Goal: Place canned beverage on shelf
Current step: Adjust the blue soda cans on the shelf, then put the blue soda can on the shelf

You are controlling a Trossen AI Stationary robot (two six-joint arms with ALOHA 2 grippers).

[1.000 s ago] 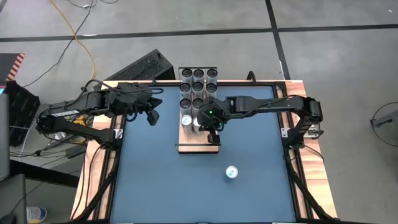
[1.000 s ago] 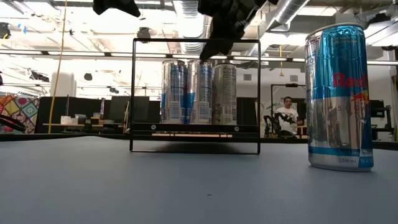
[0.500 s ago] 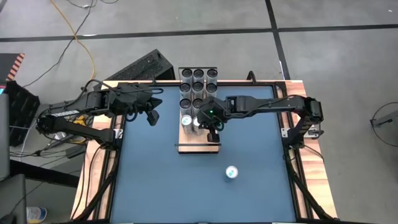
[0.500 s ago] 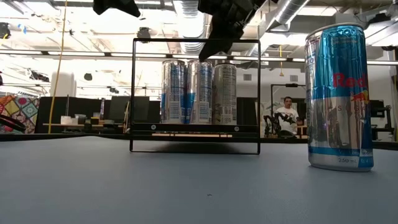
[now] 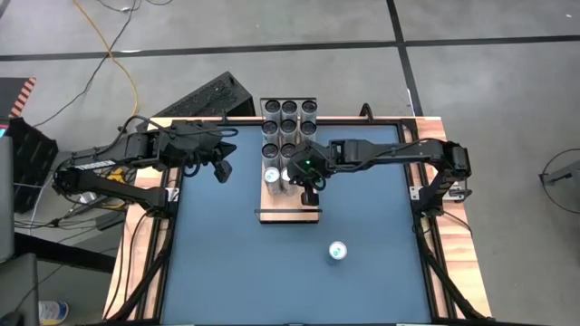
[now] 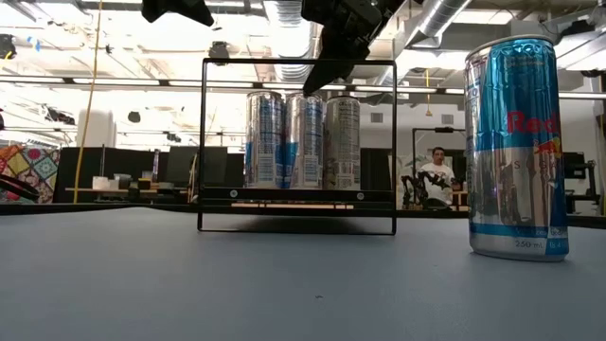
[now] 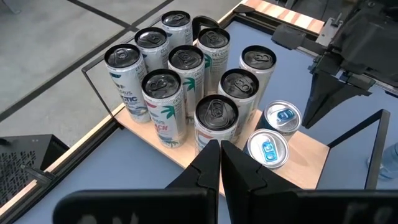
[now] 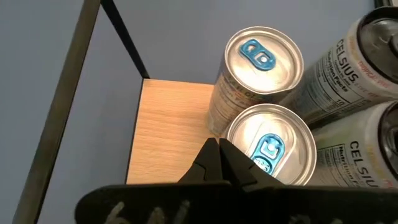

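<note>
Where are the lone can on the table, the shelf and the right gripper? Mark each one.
Lone Red Bull can (image 6: 517,152): low view, on its blue and silver side wall.
Shelf (image 8: 168,134): right wrist view, on its bare wooden board.
Right gripper (image 5: 311,196): high view, at its shut fingertips above the shelf.

Beyond your worktop
You have a black speaker (image 5: 207,97) off the far left corner, a yellow cable (image 5: 116,45) on the floor, and a seated person (image 6: 437,177) behind.
</note>
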